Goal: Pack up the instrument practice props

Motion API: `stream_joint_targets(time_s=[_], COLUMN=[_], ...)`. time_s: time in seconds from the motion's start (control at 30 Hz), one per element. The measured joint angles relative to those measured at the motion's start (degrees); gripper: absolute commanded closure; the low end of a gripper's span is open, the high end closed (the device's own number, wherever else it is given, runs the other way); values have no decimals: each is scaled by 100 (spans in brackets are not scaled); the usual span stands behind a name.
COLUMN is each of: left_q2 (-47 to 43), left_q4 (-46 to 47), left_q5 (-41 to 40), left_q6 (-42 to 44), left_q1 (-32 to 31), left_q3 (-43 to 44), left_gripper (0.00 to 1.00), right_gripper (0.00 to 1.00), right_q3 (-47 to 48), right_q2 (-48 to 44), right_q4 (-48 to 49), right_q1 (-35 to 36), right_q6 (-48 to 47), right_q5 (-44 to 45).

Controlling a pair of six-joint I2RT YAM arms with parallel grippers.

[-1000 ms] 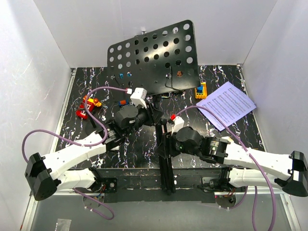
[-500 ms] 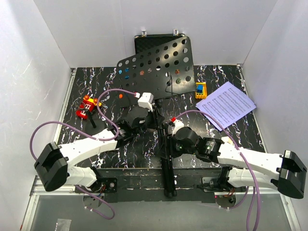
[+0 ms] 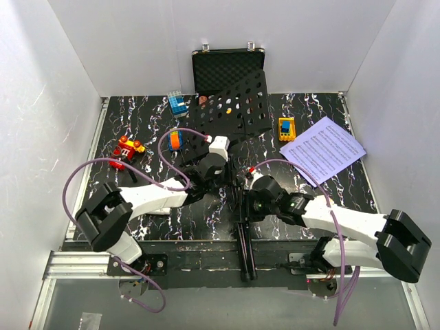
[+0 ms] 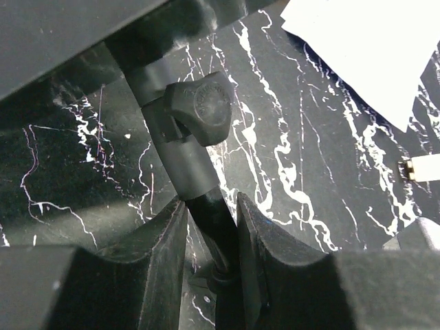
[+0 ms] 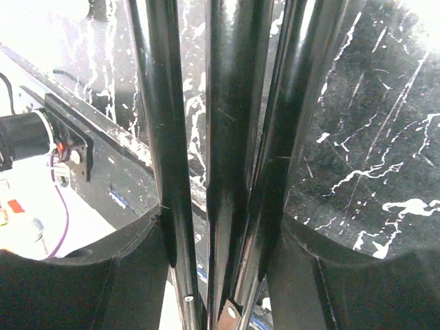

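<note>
Music stand (image 3: 230,110) leans along the middle of the table (image 3: 350,182), perforated desk at the far end just before the open black case (image 3: 227,69), legs reaching past the near edge. Left gripper (image 4: 210,227) clenched on its pole just below the knob (image 4: 201,108); right gripper (image 5: 220,234) clamped round the three folded legs (image 5: 230,137). Sheet music (image 3: 323,149) flat at far right.

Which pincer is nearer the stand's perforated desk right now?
Left. The left pincer clamps the music stand shaft close beneath the perforated desk, by the knob. The right pincer grips the folded legs farther down the stand.
</note>
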Motion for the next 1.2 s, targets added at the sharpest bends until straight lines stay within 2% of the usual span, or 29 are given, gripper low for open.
stream_joint_targets(time_s=[0.4, 0.73, 0.87, 0.9, 0.97, 1.03, 1.2], left_q2=[813, 1224, 1252, 1252, 1252, 1252, 1226], left_q4=[382, 525, 522, 529, 553, 549, 522], left_q5=[-125, -205, -264, -275, -275, -258, -216], left_q6=[264, 560, 638, 651, 671, 708, 942], left_q1=[120, 179, 184, 186, 190, 192, 284], left_q3=[273, 409, 404, 402, 372, 361, 269], left_gripper=[100, 100, 89, 83, 63, 53, 36], right_gripper=[99, 99, 99, 99, 99, 99, 99], right_q3=[-140, -275, -280, -280, -280, -280, -284], right_q2=[542, 850, 927, 951, 994, 1045, 1121], right_q4=[522, 1016, 1139, 1165, 1200, 1228, 1233], right_q1=[-584, -807, -811, -813, -811, -811, -824], right_q6=[-7, 28, 57, 61, 72, 94, 114], right_q5=[-402, -522, -533, -538, -551, -579, -667])
